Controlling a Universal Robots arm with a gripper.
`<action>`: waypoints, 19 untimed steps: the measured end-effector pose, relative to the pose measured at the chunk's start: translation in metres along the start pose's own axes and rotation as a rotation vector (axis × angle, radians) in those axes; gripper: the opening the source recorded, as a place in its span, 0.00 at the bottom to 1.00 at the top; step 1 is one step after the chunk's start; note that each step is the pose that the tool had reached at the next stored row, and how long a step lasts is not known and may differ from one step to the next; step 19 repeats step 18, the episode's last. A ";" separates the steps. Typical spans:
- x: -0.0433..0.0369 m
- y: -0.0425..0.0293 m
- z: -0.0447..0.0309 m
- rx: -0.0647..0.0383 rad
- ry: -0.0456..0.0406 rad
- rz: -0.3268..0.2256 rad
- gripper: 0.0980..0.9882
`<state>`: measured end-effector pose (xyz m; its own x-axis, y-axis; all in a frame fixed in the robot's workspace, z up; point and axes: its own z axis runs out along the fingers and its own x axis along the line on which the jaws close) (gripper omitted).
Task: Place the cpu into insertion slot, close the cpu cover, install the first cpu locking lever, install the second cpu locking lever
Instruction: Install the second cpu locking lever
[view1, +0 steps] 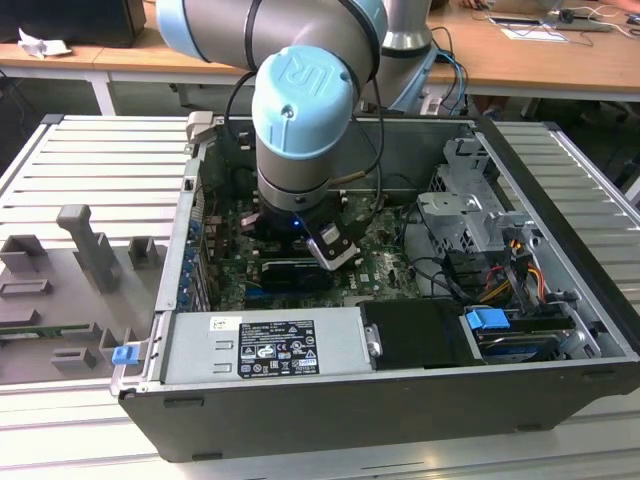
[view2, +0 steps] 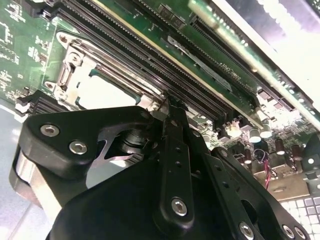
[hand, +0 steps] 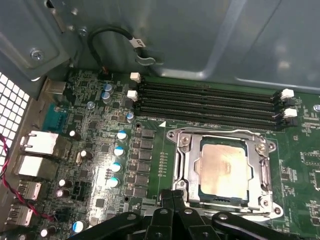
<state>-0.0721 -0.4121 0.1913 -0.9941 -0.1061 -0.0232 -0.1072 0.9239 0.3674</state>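
looks like a robotics lab or test bench, opened desktop pc case (view1: 560, 300) around the claw, grooved aluminium table (view1: 100, 160) under it, wooden desks (view1: 540, 60) behind, grey 3d-printed fixtures (view1: 90, 250) off to the exterior view's left

- In the exterior view, the arm's wrist hides the insertion slot.
- In the first wrist view, the pincer's (hand: 172, 202) links cover the cpu cover's (hand: 190, 167) near edge.

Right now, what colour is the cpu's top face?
Pale beige-silver, a slightly tan metallic sheen. The cpu shows best in the first wrist view, inside the silver cpu cover.
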 end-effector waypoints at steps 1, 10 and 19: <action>0.0013 -0.0001 0.0005 0.000 0.0004 -0.001 0.01; 0.0015 0.0021 -0.0049 0.000 0.0004 -0.002 0.01; 0.0010 0.0082 -0.0199 0.007 0.0011 -0.001 0.01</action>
